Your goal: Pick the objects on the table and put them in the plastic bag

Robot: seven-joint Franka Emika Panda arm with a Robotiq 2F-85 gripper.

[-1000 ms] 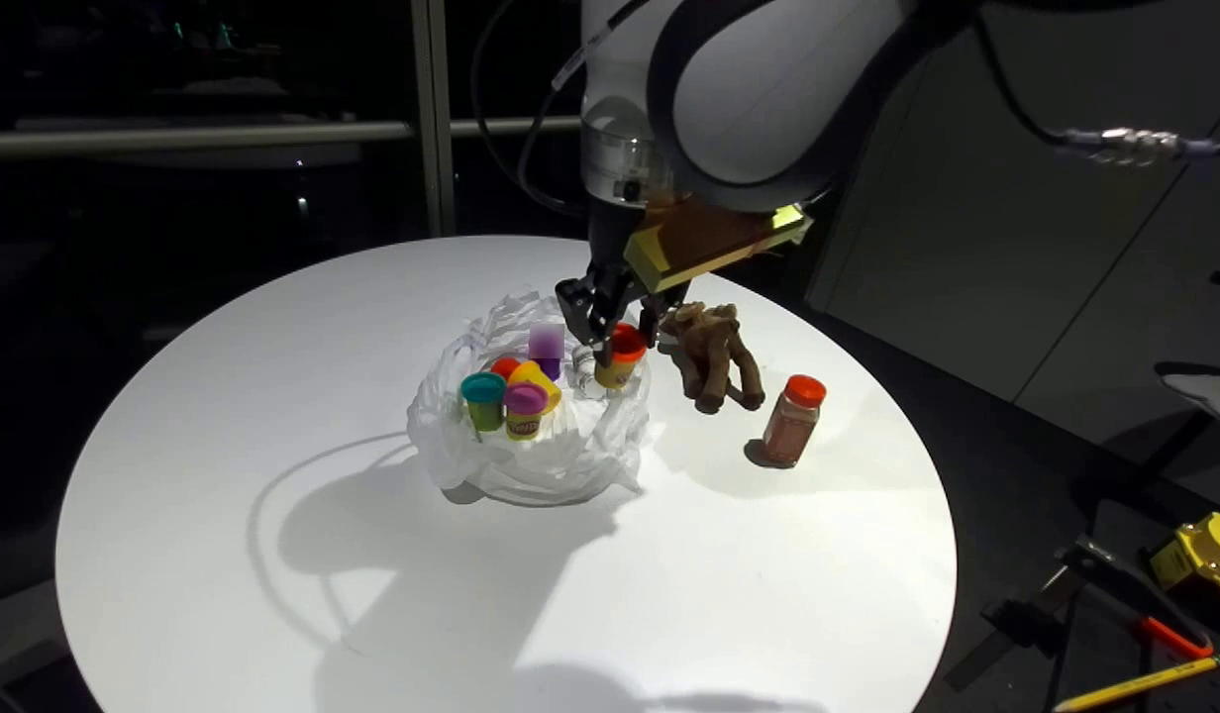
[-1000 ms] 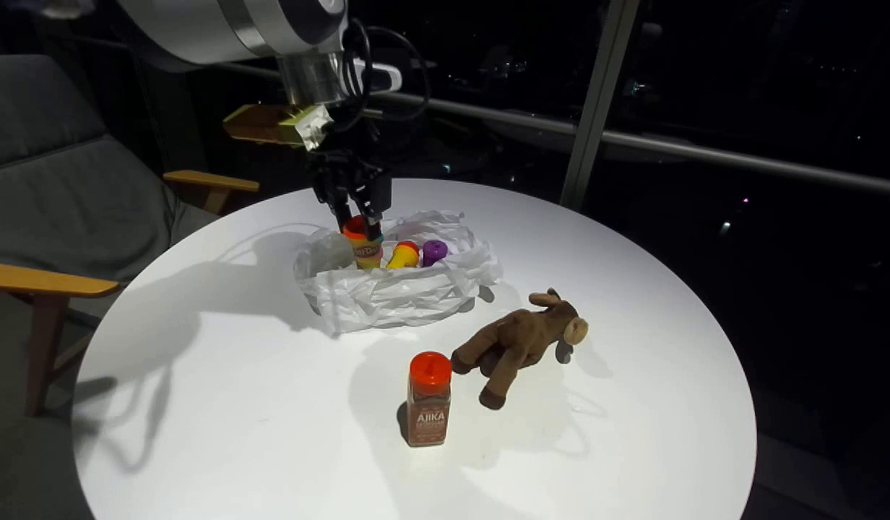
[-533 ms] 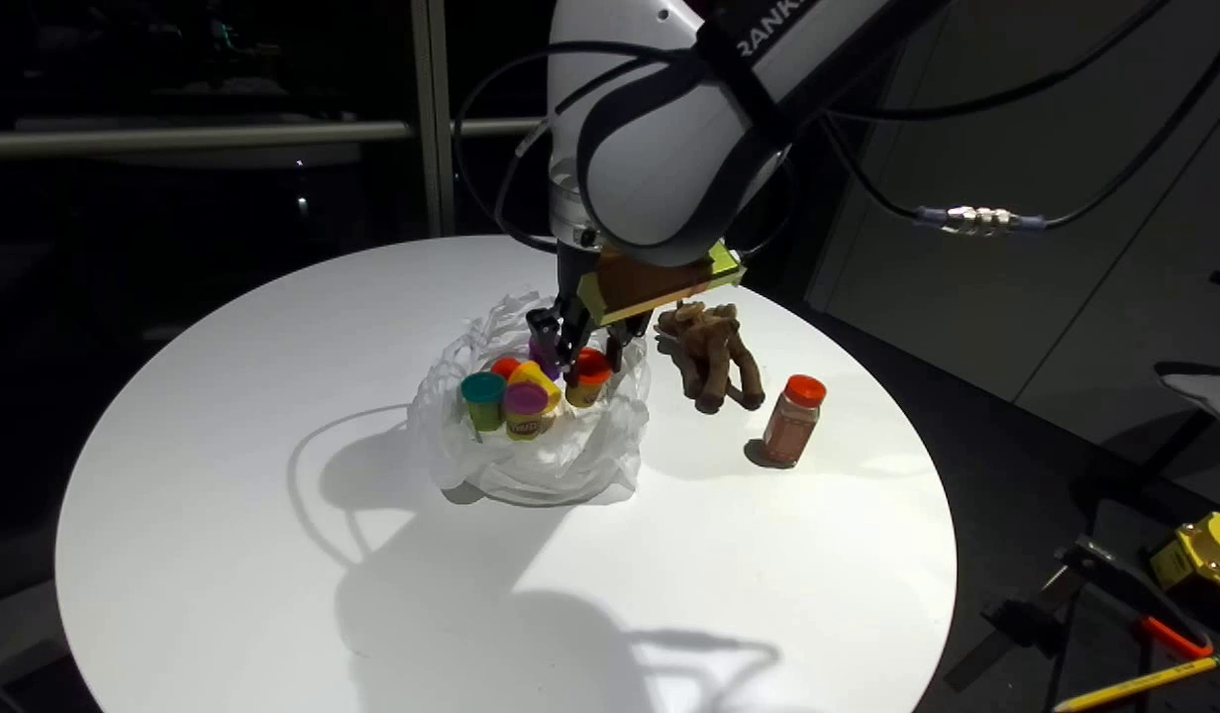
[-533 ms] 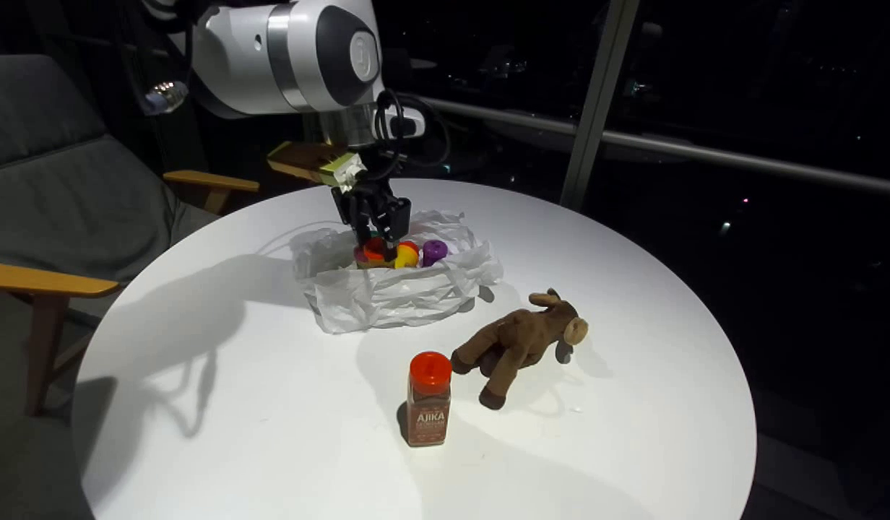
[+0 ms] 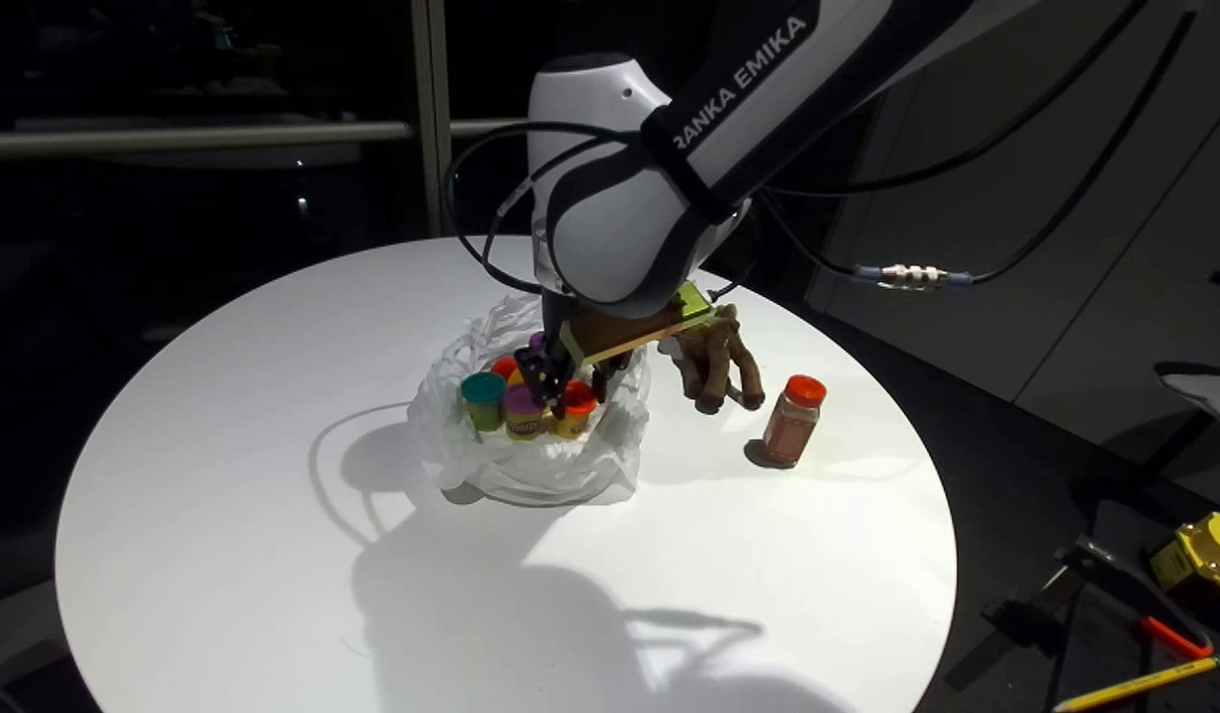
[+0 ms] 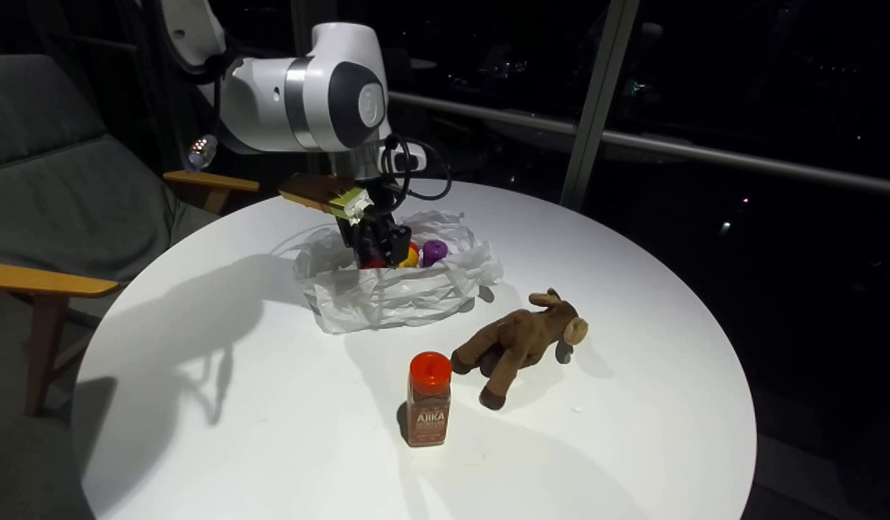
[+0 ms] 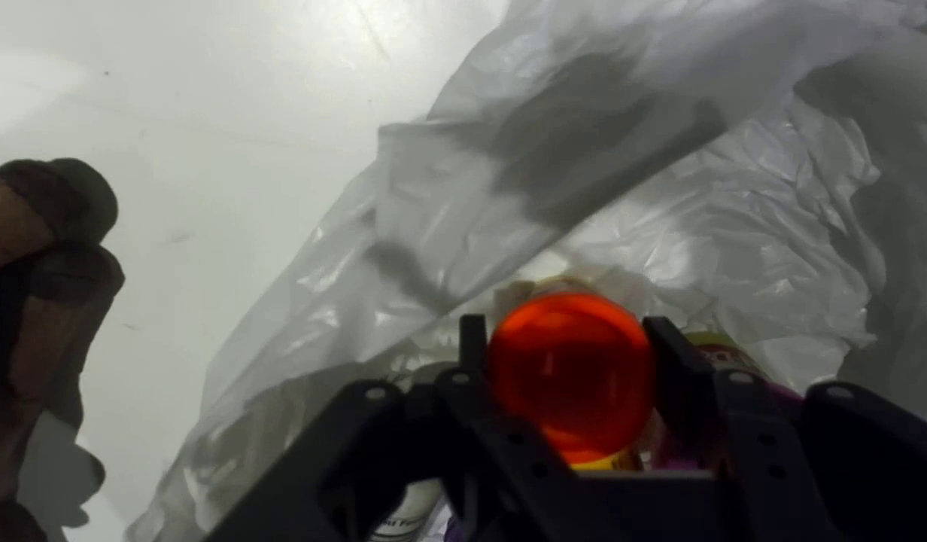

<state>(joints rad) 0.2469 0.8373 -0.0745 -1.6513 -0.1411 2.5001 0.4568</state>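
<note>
1. Apparently grasping the red-lidded tub by its rim, with jaws against both edges of the lid and no gap showing in the wrist view.
2. Held inside the bag with the purple tub just beside the jaws and the teal tub farther off; impossible to tell whether touching bottom.
3. Seemingly at the placing step, calling next for a gentle release low in the bag.
4. Might tip on release, if let go too high or leaning against crowded neighbours.
5. Might knock the purple tub over by spreading the jaws widely in so tight a space; hard to tell whether touching it.
6. Might snag the bag's thin plastic on the way out, through opening the jaws into loose folds close by, and so drag everything along.
7. Yet to gather, from the bench outside the bag and apart from the jaws: the toy, lying down, and, farther off, the jar, standing upright.
8. As for pose, reaching over the bench with the arm bent at the wrist, aiming the jaws straight down, and with a block mounted just above them, apt to brush the bag's rim if swung low.
</note>
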